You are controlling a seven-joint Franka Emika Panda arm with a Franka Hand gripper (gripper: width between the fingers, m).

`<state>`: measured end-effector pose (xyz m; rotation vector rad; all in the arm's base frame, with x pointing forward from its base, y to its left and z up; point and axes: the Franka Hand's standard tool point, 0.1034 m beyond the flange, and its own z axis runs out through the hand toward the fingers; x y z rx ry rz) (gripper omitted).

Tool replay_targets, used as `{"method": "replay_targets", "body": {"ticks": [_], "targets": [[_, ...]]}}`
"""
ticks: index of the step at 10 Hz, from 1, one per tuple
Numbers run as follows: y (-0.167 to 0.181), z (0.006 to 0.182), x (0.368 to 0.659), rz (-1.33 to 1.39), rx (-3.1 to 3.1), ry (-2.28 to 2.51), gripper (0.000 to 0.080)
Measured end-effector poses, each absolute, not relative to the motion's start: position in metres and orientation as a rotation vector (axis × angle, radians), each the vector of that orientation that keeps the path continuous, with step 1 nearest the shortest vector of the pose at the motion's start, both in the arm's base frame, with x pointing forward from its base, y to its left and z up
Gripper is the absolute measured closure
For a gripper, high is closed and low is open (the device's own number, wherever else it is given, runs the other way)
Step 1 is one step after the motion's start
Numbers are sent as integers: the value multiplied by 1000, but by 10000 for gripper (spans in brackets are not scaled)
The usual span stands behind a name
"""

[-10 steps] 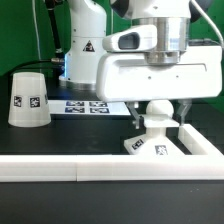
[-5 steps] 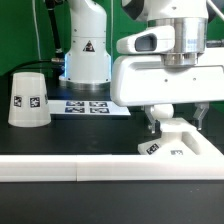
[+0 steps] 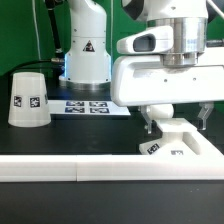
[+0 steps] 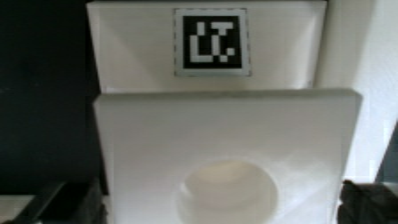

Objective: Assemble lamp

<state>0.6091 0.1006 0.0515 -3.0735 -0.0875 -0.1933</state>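
The lamp base [image 3: 183,141] is a white square block with tags, lying on the black table at the exterior view's right, just behind the border rail. The bulb [image 3: 163,110] is behind it. My gripper [image 3: 176,125] hangs straight over the base, with one finger [image 3: 150,124] against each side of the base and the bulb untouched behind it. In the wrist view the gripper [image 4: 217,200] shows dark fingers at both base edges. The shade [image 3: 28,98] stands alone, wide end down, at the exterior view's left.
The long white border rail [image 3: 70,170] runs along the front of the table and turns back at the right. The marker board [image 3: 88,106] lies flat behind the middle. The robot's white pedestal [image 3: 88,50] stands at the back.
My gripper has moved toward the exterior view's right, and the base has moved with it, while the bulb has stayed in place. Over the last half second the fingers have opened slightly.
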Motion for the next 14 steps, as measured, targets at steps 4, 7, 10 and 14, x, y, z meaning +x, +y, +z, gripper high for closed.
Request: {"method": "replay_targets", "body": {"ticks": [4, 7, 10, 14], "targets": [[97, 66, 590, -169, -3074, -67, 102], [110, 82, 537, -132, -3085, -48, 101], [146, 81, 485, -80, -3094, 38, 101], [145, 80, 487, -73, -3089, 38, 101]]}}
